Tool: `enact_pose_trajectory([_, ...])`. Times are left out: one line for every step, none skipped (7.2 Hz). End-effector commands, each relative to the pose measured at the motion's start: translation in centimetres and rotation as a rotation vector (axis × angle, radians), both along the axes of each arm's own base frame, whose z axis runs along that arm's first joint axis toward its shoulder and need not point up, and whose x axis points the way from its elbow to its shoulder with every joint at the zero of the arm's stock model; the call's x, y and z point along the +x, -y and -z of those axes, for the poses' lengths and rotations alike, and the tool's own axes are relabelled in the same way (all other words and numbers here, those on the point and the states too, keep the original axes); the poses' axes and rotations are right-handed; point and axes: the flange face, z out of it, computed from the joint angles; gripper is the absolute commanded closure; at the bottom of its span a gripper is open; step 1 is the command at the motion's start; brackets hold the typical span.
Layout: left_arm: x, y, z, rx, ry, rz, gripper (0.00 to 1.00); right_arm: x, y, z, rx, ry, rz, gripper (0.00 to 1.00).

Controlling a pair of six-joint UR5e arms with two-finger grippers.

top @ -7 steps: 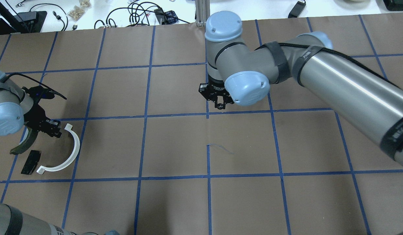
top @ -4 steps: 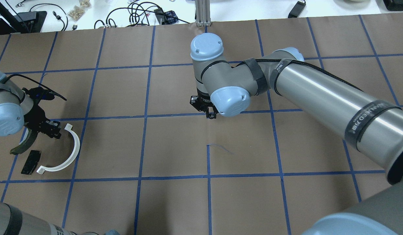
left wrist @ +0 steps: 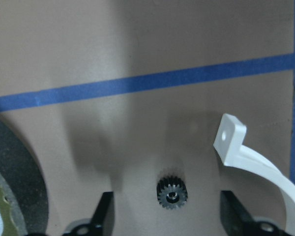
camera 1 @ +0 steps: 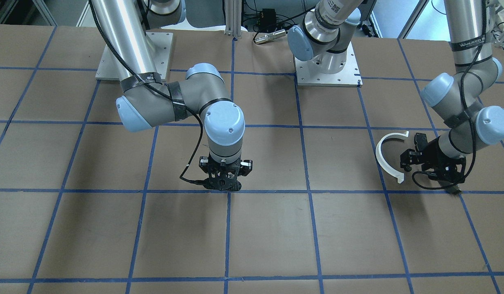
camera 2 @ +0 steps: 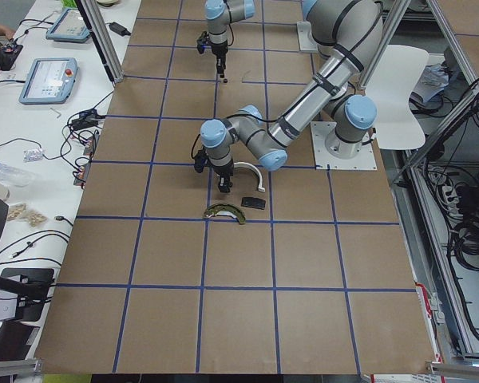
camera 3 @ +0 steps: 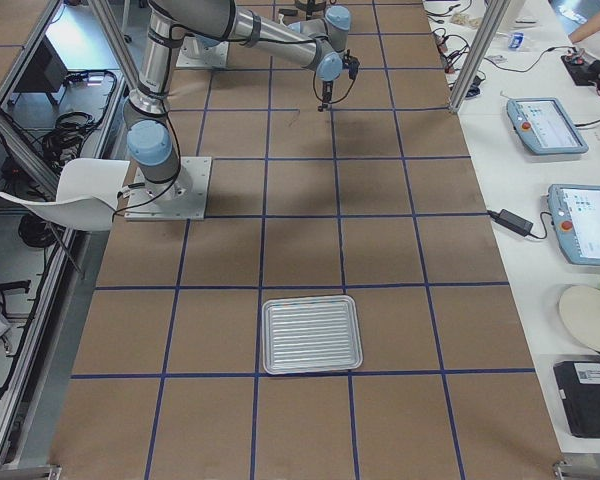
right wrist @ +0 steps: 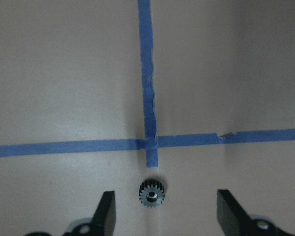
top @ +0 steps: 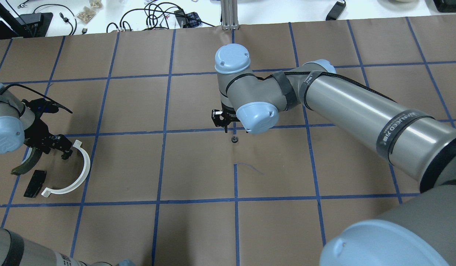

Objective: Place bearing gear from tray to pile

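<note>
A small black bearing gear [top: 234, 139] lies on the brown paper by a blue tape crossing at the table's middle. It also shows in the right wrist view [right wrist: 151, 193], between the fingertips of my open right gripper [top: 225, 125], which hangs just above it. The pile at the left holds a white half-ring arc [top: 76, 145], a flat black pad [top: 35, 183] and a dark olive shoe [top: 26, 164]. My left gripper [top: 54, 146] is open over the pile. A second small gear [left wrist: 172, 193] lies between its fingers, beside the arc's end [left wrist: 231, 140].
A ribbed metal tray [camera 3: 311, 334] sits far off at the table's right end. Blue tape lines grid the paper. Cables and tablets lie along the far white bench [top: 157, 14]. The right arm's long link [top: 360, 111] spans the table's right half.
The right arm came down toward the table. The gear it carried now lies on the table, out of its fingers. The left gripper shifted slightly.
</note>
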Motion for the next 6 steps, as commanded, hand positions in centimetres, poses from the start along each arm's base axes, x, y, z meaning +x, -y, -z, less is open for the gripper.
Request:
enact_pose_trajectory([-2.7,3.2,-4.5,-0.062,0.038,0.056,0.04,-2.7,1.9,-6.8,-0.083,0.042,0.015,0.0])
enact_pose_trajectory([-5.0,4.5,-6.4,-0.072,0.04,0.028,0.04,-6.6,3.8,-11.9,-0.131,0.053,0.082,0.0])
enact_pose_trajectory([-8.8,6.0,-8.6,-0.107,0.058,0.003,0.04,-10.7,4.3,-16.9,-0.102,0.031,0.142,0.0])
enact_pose_trajectory([-13.6,6.9,-10.6,-0.131,0.064,-0.045,0.0,-14.1,4.0,-21.3,-0.087,0.012,0.128,0.0])
enact_pose_trajectory([-19.2,7.4,-12.2,-0.167,0.067,-0.051,0.0,-17.0,2.6,-23.8,-0.053,-0.037,0.052,0.0])
enact_pose_trajectory([-26.1,7.2,-12.6,-0.186,0.062,-0.061,0.0,-19.4,0.4,-27.5,-0.079,-0.065,-0.015,0.0])
